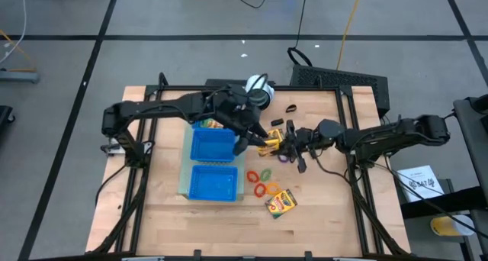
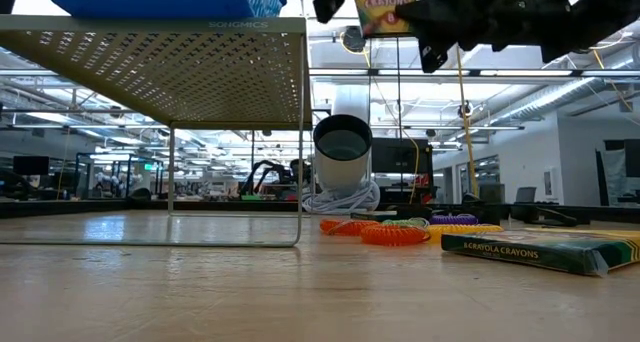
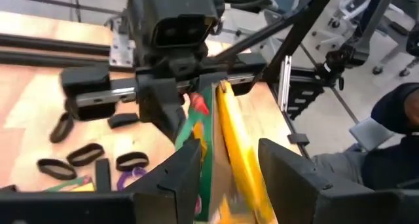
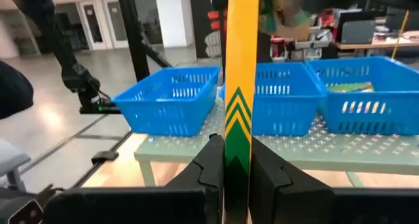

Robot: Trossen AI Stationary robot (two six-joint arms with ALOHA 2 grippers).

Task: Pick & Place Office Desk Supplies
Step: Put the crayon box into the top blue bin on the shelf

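A yellow-and-green crayon box (image 1: 268,144) (image 2: 384,4) hangs in the air between both grippers, right of the blue tray (image 1: 210,162). My right gripper (image 1: 284,144) (image 4: 237,165) is shut on it. My left gripper (image 1: 252,141) (image 3: 229,178) reaches in from the tray side, open, one finger on each side of the box (image 3: 229,132). A second crayon box (image 1: 280,203) (image 2: 540,252) lies flat on the table. Coloured rings (image 1: 263,182) (image 2: 400,230) lie beside it. Black clips (image 1: 290,108) (image 3: 85,155) lie farther back. My right gripper pinches the crayon box between its two fingers by the flat faces, at the end nearer the right arm (image 4: 237,145). It comes level from the table's right. The box is lifted clear and stands on edge. My left gripper's fingers (image 3: 186,175) flank the box's other end; whether they touch, I cannot tell.
The blue tray (image 2: 160,0) sits on a perforated metal riser (image 2: 150,42) left of centre, with a crayon box (image 1: 210,124) in its far compartment. A white cylinder (image 1: 259,89) (image 2: 343,152) stands at the far edge. A person's dark sleeve (image 3: 399,112) shows beyond the table.
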